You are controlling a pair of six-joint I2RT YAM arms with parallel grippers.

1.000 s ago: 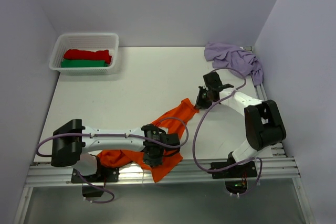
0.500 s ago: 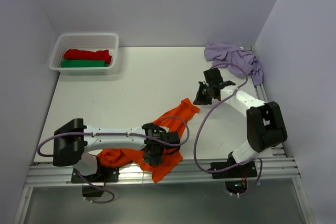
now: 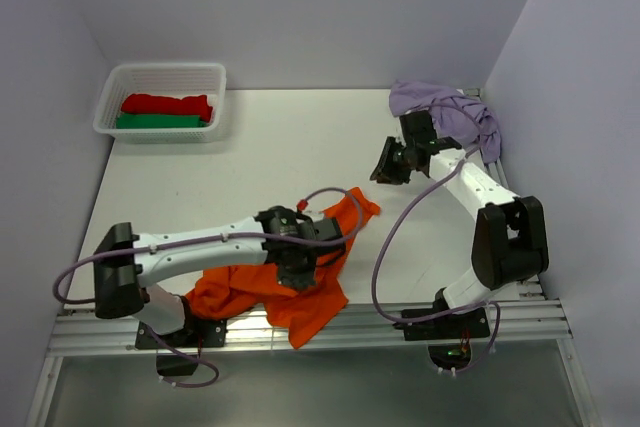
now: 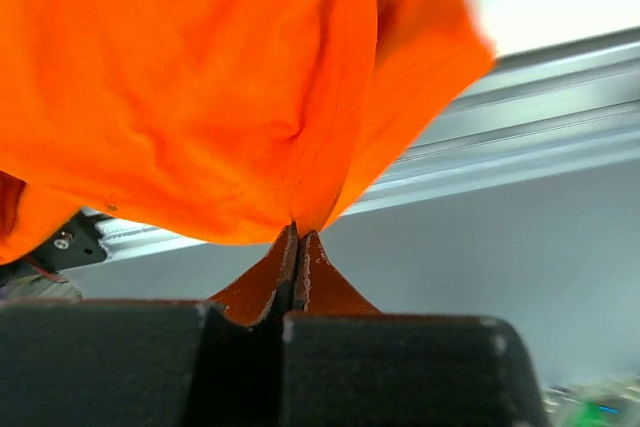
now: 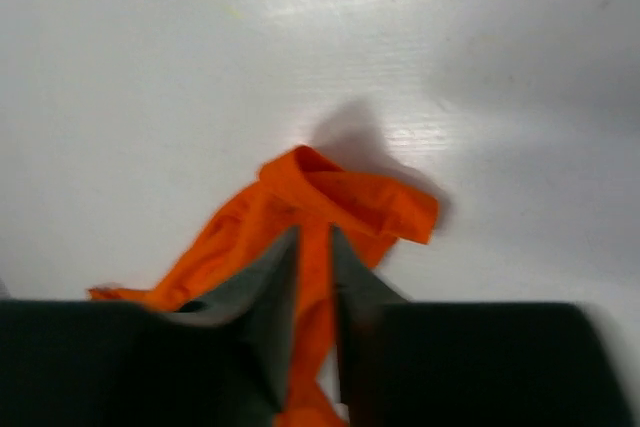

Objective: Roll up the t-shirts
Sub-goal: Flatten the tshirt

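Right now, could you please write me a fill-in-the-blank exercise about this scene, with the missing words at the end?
1. The left gripper is shut above a t-shirt whose colour is ___.
2. The white basket holds a red t-shirt and a ___ one.
3. The lilac t-shirt lies at the table's far ___ corner.
4. The right gripper holds ___.

Missing words: orange; green; right; nothing
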